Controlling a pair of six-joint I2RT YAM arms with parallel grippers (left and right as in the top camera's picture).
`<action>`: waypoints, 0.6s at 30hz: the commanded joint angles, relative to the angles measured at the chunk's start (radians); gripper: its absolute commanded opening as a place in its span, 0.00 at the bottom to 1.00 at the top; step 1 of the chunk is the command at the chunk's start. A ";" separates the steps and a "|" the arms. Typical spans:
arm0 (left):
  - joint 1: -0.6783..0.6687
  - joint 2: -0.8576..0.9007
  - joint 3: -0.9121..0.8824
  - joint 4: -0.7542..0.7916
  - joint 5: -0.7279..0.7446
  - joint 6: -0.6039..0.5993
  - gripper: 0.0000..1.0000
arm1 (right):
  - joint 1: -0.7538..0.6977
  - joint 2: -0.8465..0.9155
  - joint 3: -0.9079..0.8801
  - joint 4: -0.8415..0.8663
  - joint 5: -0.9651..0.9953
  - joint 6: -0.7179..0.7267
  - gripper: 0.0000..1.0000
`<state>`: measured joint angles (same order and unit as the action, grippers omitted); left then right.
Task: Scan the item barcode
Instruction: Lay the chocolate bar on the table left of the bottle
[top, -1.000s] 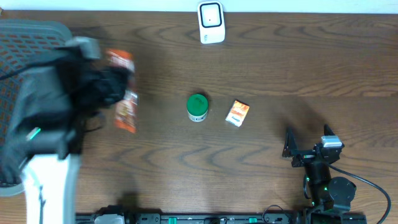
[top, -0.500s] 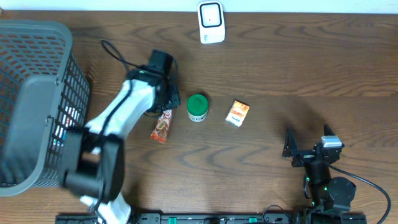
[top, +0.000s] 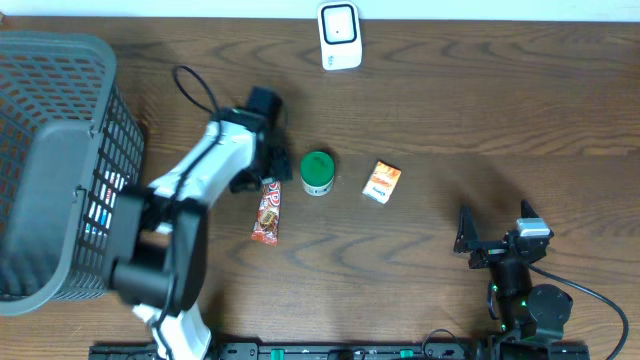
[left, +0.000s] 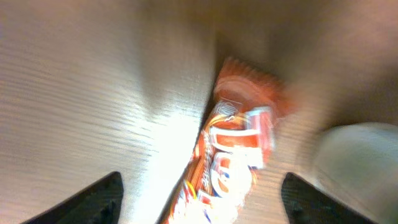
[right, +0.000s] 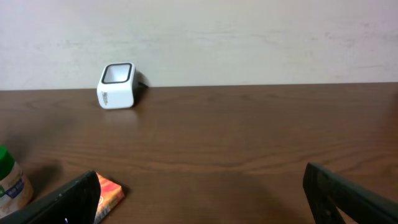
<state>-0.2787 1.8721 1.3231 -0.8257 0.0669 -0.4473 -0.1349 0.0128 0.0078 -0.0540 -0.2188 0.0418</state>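
An orange snack packet (top: 266, 212) lies flat on the wooden table, left of centre. My left gripper (top: 268, 172) hovers over the packet's upper end, open. In the left wrist view the blurred packet (left: 231, 155) lies between the two wide-apart fingers (left: 102, 199) and touches neither. The white barcode scanner (top: 340, 37) stands at the table's far edge, also in the right wrist view (right: 117, 78). My right gripper (top: 495, 228) rests open near the front right with nothing in it.
A green-lidded jar (top: 318, 172) stands just right of the packet, and a small orange box (top: 381, 183) lies beyond it. A dark mesh basket (top: 60, 90) holding some items fills the left end of the table.
The left arm swung from the basket to the table's middle carrying the packet. Its gripper has opened, and the packet now lies on the table, a little nearer the front.
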 joint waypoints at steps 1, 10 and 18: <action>0.069 -0.284 0.233 -0.036 -0.057 0.114 0.88 | 0.011 -0.003 -0.003 -0.002 0.005 0.010 0.99; 0.460 -0.617 0.478 -0.081 -0.147 0.084 0.88 | 0.011 -0.003 -0.003 -0.002 0.005 0.010 0.99; 0.854 -0.448 0.448 -0.357 -0.111 -0.151 0.88 | 0.011 -0.003 -0.003 -0.002 0.005 0.010 0.99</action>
<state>0.4984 1.2827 1.8122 -1.1362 -0.0593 -0.4774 -0.1349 0.0128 0.0078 -0.0540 -0.2188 0.0418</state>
